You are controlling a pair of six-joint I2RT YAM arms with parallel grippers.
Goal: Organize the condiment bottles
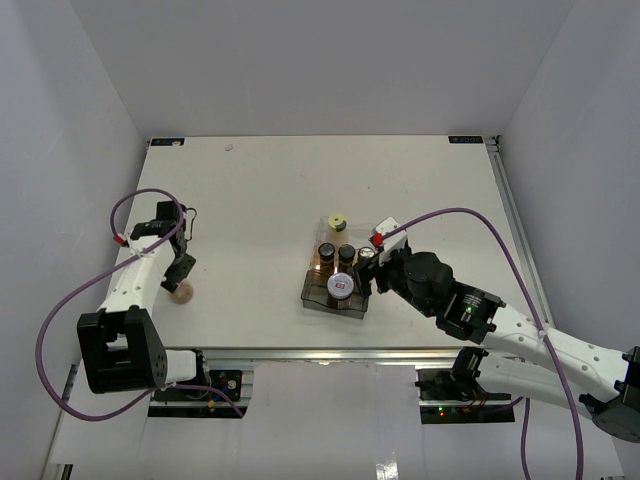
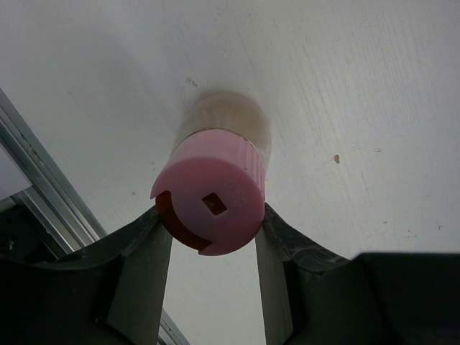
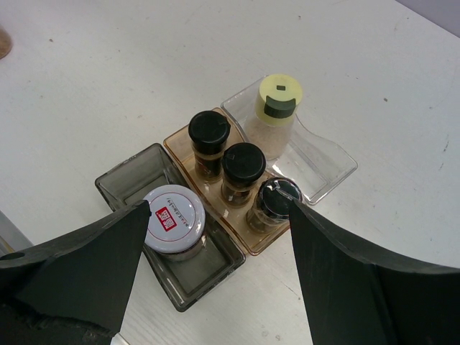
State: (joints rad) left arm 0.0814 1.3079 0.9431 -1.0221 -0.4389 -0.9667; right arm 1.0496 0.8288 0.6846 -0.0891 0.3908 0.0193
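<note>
- The left claw point(image 2: 212, 210) was clenched on the pink-capped jar point(image 2: 215, 194), with one finger point(image 2: 144, 273) pressed to each side of the cap.
- That jar stood near the left front edge of the worktop point(image 1: 260, 190), well apart from the other bottles. Its long axis ran vertical, its cap faced up at the wrist camera and its pale body ran down toward the surface. Whether its base touched the surface could not be told.
- A notch at the lower left of the pink cap's rim showed red inside.
- The right claw point(image 3: 219, 206) hung released, fingers spread wide, above the group of trays near the worktop's middle and gripping nothing.
- The white-capped jar point(image 3: 172, 219), red label on top, stood upright in the smoky tray point(image 3: 118, 183), at the end nearest the claw.
- Three black-capped jars point(image 3: 243, 164) stood upright in a row along the amber tray point(image 3: 180, 140), just beside the smoky one. The nearest jar was partly hidden by a claw finger.
- The yellow-green-capped jar point(image 3: 279, 97) stood upright in the clear tray point(image 3: 330, 162), on the far side of the amber one. The cap's dark slot faced the claw.
- Every jar in the trays had its long axis vertical and its cap uppermost.
</note>
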